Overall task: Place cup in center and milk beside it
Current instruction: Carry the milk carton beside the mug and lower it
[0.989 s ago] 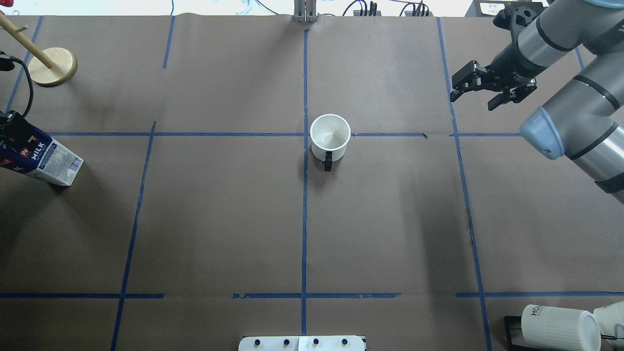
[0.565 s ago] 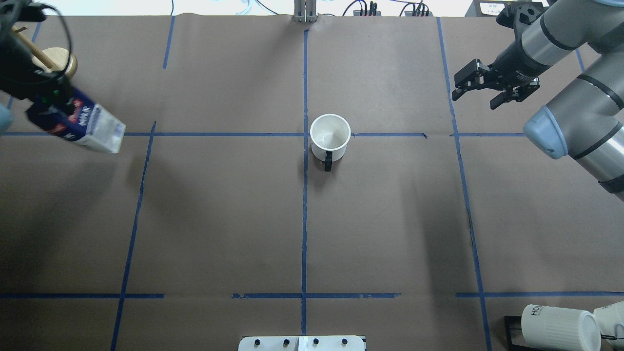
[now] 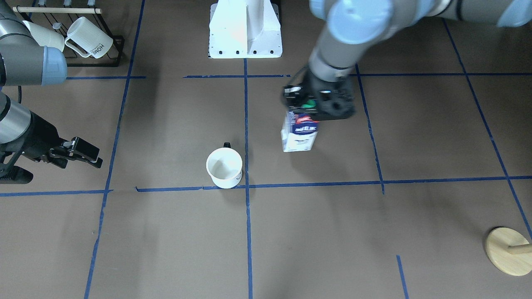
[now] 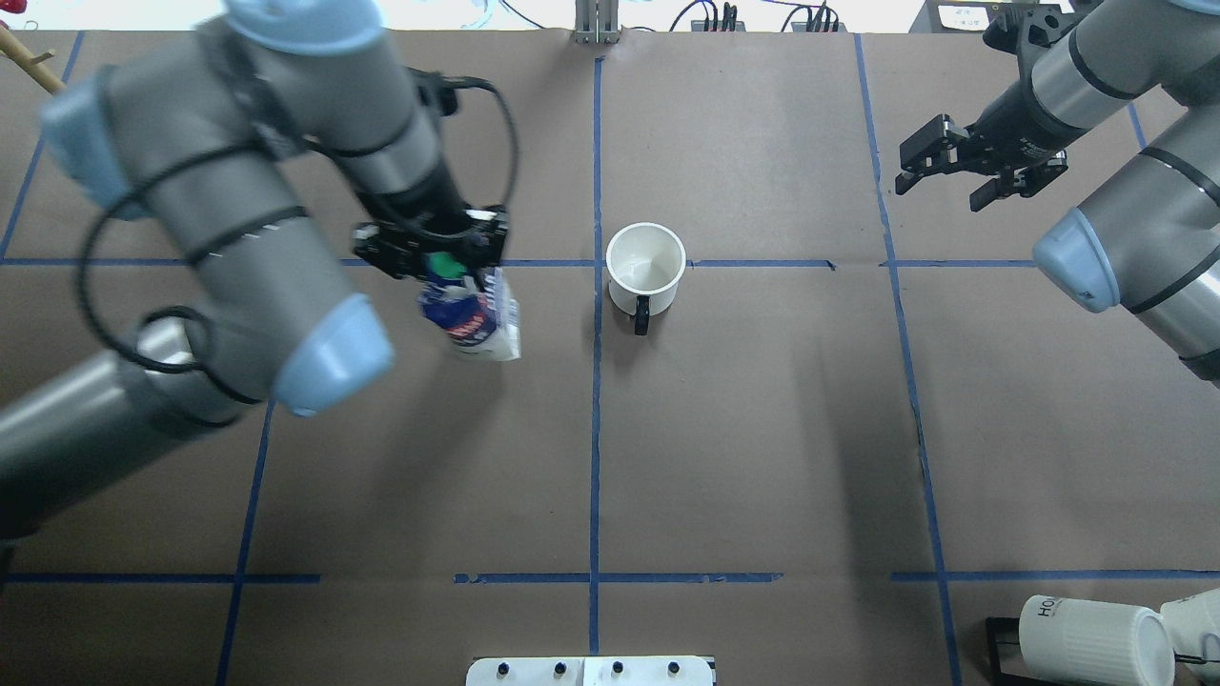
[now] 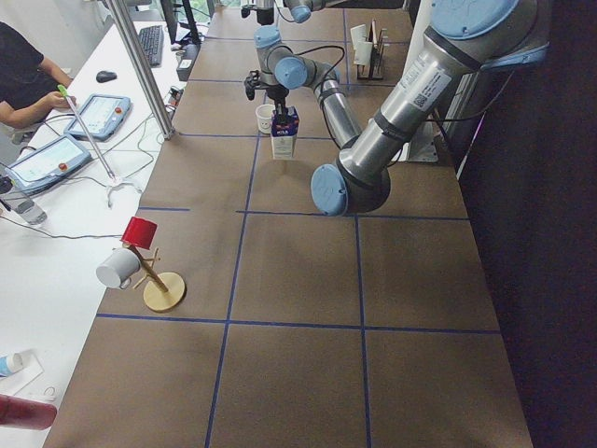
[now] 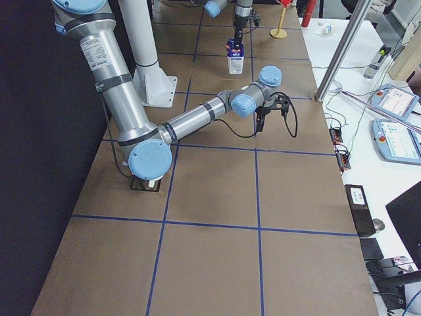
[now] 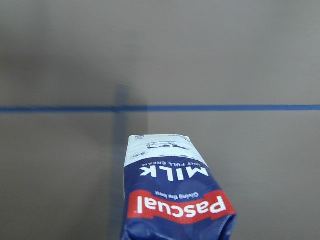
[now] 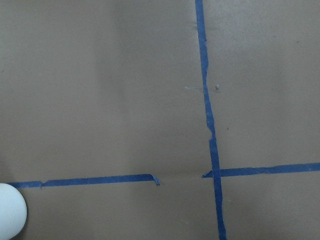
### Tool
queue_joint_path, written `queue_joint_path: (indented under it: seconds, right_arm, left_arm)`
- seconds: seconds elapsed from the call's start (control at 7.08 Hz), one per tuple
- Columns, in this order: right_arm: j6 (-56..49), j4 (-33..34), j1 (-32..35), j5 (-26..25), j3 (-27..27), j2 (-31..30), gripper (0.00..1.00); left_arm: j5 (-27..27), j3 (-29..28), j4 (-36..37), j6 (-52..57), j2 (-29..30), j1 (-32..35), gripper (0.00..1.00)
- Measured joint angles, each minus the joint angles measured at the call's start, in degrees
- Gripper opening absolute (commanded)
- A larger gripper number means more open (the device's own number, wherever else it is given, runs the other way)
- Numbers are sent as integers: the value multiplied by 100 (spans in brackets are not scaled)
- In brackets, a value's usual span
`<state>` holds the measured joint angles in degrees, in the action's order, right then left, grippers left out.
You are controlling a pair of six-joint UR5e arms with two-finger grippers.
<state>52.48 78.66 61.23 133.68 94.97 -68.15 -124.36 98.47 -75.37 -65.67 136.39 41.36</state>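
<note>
The cup (image 4: 646, 270), a white mug with a black handle, stands just right of the center tape crossing (image 4: 598, 262); it also shows in the front view (image 3: 224, 167) and at the right wrist view's lower left edge (image 8: 9, 210). My left gripper (image 4: 434, 250) is shut on the green-capped top of the milk (image 4: 472, 319) and holds it upright left of the cup, a gap between them. The carton shows in the front view (image 3: 299, 135) and the left wrist view (image 7: 175, 200). Its base is clear of the surface. My right gripper (image 4: 939, 186) is open and empty, far right of the cup.
A black rack with ribbed "HOME" mugs (image 4: 1096, 638) sits at the near right corner. A wooden mug tree (image 3: 507, 249) stands at the far left corner. The robot's white base plate (image 4: 591, 672) is at the near middle edge.
My left arm has carried the milk from the table's left edge rightward to just left of the cup. My right gripper has drifted slightly right and away. The cup has not moved.
</note>
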Motion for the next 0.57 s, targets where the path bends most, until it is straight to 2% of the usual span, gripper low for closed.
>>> queue_joint_path:
  seconds: [0.14,0.42,0.57]
  right_arm:
    - [1,0,-2,-37,17,-8,100]
    - [7,0,-5,-64,42,-23,100]
    - [8,0,-5,-68,45,-27,100]
  left_arm:
    - [242,-430,-251,-151,324,-231,3]
    - [446,-905,-761,-198,520,-367,9]
    - [465,-970,-835,-199,547,-378,79]
